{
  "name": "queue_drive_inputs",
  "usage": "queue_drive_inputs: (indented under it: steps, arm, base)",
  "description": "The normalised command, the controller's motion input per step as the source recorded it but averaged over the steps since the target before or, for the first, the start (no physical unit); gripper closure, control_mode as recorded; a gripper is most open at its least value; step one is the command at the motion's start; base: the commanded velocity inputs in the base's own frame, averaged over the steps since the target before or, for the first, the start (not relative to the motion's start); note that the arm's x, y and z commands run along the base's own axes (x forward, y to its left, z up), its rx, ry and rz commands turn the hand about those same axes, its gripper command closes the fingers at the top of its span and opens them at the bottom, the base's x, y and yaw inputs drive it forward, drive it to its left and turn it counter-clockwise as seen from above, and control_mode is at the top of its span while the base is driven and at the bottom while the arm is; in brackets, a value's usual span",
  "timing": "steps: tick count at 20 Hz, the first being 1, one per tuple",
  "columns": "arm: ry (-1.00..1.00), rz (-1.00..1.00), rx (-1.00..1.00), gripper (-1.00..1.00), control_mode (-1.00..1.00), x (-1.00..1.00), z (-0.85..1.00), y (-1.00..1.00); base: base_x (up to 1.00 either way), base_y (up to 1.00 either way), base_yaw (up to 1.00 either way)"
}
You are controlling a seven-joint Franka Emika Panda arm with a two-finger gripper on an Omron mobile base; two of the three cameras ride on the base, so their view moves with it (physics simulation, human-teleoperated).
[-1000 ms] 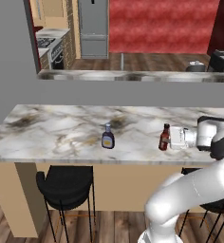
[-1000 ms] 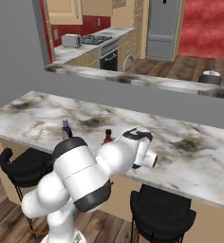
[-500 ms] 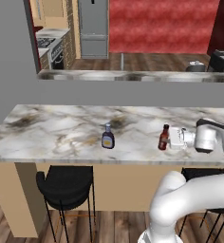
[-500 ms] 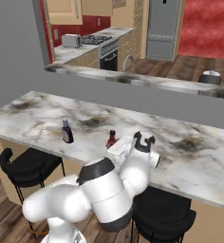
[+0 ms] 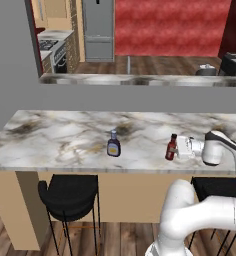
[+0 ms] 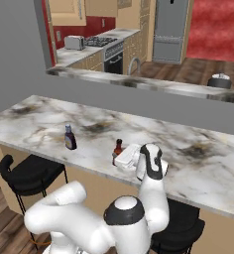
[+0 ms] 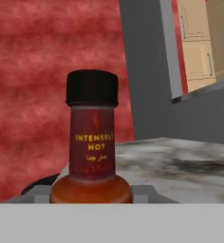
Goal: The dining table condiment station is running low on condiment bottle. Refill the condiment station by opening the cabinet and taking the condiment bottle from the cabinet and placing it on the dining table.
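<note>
Condiment bottle [image 5: 171, 147] upright on the marble tabletop [image 5: 65, 140], right of centre in the left base view, close to the near edge; in the right base view [image 6: 118, 151] just left of centre, base on the marble, black cap up. End effector [image 5: 180, 148] level with the bottle from its right in the left base view, white hand body close beside the glass; in the right base view [image 6: 124, 158] directly beside the bottle's lower half. In the hand view, bottle [image 7: 92, 142] close up at lower centre, neck and black cap upright, orange lettering on the neck label, shoulders cut by the bottom of the frame. Jaws partly apart, one on each side of the bottle; cannot tell whether pressing on the glass or merely standing around it. Squat dark bottle [image 5: 113, 144] with pale label upright near the middle of the left base view, well apart from the red one, also near the front edge; in the right base view [image 6: 69, 138] left of centre. Black round stool [image 5: 69, 191] under the tabletop edge at lower left of the left base view
</note>
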Motion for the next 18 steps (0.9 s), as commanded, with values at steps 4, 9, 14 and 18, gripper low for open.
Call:
queue_drive_inputs:
  steps: [4,9,14,18]
  arm:
    - [0.0,0.0,-0.01,1.0,-1.0,0.21,-0.12,0.0]
    - [-0.01,0.0,-0.06,1.0,-1.0,0.1,-0.17,0.0]
    - [-0.03,0.0,-0.09,1.0,-1.0,0.0,-0.33,0.0]
    - [-0.03,0.0,-0.02,1.0,-1.0,0.0,-0.28,0.0]
  base:
    - [0.0,0.0,0.0]
    - [0.0,0.0,0.0]
    - [0.0,0.0,0.0]
    - [0.0,0.0,0.0]
